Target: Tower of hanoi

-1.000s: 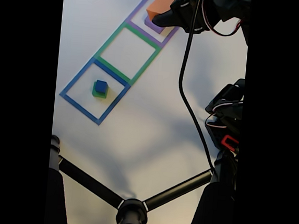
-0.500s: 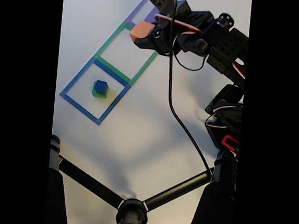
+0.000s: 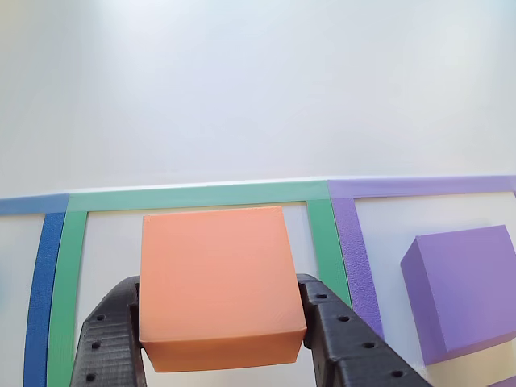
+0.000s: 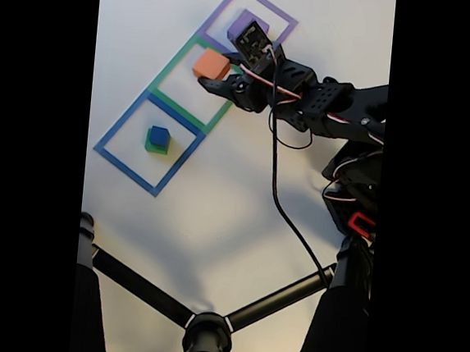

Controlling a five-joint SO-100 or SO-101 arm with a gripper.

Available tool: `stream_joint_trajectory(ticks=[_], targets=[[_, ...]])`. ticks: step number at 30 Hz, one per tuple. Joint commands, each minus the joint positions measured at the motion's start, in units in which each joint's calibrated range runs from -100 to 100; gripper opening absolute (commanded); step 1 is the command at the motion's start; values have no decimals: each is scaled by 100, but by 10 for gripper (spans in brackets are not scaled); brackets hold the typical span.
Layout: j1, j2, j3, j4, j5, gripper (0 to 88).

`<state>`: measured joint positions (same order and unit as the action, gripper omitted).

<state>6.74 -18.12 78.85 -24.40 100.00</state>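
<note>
- The end effector [image 3: 222, 339] pinches the orange block [image 3: 218, 282] between its two black fingers [image 3: 109, 339] — one finger on each side.
- In the fixed view the orange block [image 4: 211, 63] is over the green tape square [image 4: 173, 59] on the bench [image 4: 216, 207].
- The purple slab [image 4: 248, 27] lies in the purple tape square [image 4: 278, 15].
- The blue cube [image 4: 159, 135] sits on the green cube [image 4: 156, 146] — both inside the blue tape square [image 4: 124, 121].
</note>
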Motion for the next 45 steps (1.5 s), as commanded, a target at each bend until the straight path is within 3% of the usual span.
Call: stream_joint_trajectory(ticks=[1, 11, 27, 45], targets=[[-75, 562, 34, -1174, 0, 129], [-22, 2092, -247, -2598, 0, 130], [-83, 2901, -465, -3068, 0, 136], [-98, 3094, -502, -3238, 0, 291]])
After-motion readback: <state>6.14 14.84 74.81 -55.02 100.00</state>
